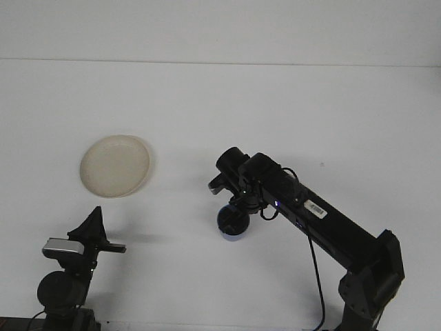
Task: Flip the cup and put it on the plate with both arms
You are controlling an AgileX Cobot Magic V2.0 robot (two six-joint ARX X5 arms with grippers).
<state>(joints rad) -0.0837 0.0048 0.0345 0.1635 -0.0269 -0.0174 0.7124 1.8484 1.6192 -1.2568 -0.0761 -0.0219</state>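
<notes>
Right arm over the cup, plate well off to the left.
On the white desk [289, 103] I read the plate [115, 165] as rigid and light, and the small blue cup [232, 223] as stiff and light; grip by its wall. Right gripper [236, 207] sits on it, fingers hidden: can't tell. Left gripper [94, 231] fingers: can't tell. Arm label [318, 209] unreadable.

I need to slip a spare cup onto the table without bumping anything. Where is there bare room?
The whole far half of the table is bare, as is the right side beyond the right arm. It is crowded mid-table, where the right claw sits over the blue cup, and near the plate above the left claw.
</notes>
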